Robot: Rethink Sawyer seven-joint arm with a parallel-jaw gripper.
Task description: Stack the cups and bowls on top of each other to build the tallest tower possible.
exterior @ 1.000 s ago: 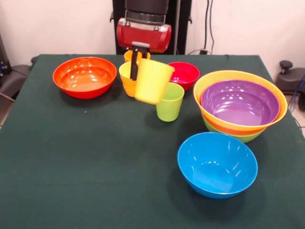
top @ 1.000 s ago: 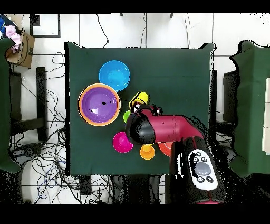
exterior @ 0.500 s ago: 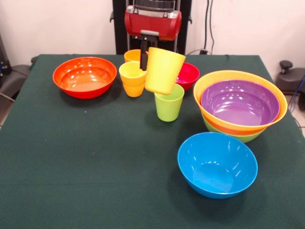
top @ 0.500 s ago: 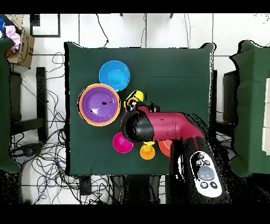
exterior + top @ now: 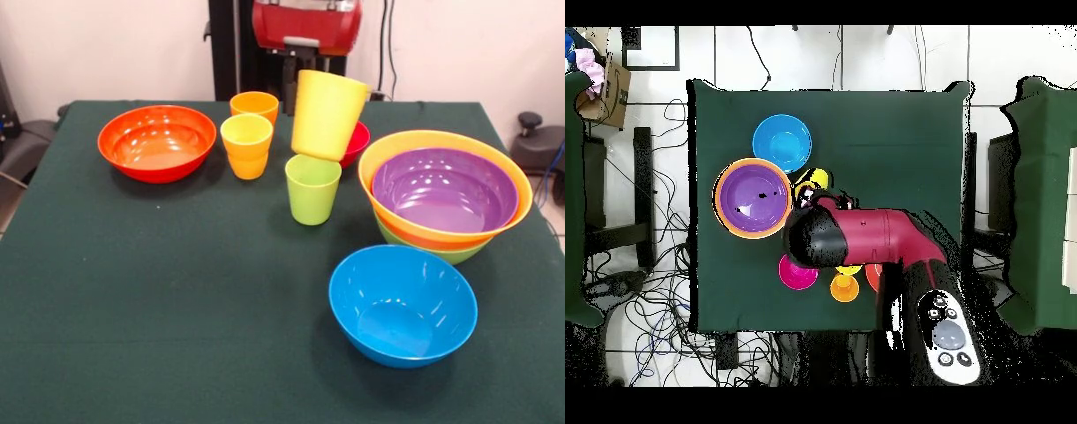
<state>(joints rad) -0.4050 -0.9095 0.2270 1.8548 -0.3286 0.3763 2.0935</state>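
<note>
My gripper (image 5: 298,88) is shut on the rim of a large yellow cup (image 5: 328,115) and holds it tilted in the air, just above and a little in front of the lime green cup (image 5: 312,188). A yellow cup nested in an orange cup (image 5: 246,146) stands left of it, with another orange cup (image 5: 254,105) behind. The tower (image 5: 446,190) at the right is a purple bowl nested in a large orange bowl on a lime green one. In the overhead view the red arm (image 5: 855,237) covers the lime green cup; the held yellow cup (image 5: 812,181) shows beside the purple bowl (image 5: 753,197).
A red-orange bowl (image 5: 157,141) sits at the back left. A small magenta-red bowl (image 5: 357,141) lies behind the held cup. A blue bowl (image 5: 403,303) stands at the front right, at the upper left in the overhead view (image 5: 782,142). Dark green cloth covers the table (image 5: 159,300).
My gripper has risen and moved to the picture's right in the front view, carrying the large yellow cup from beside the small yellow cup to above the lime green cup.
</note>
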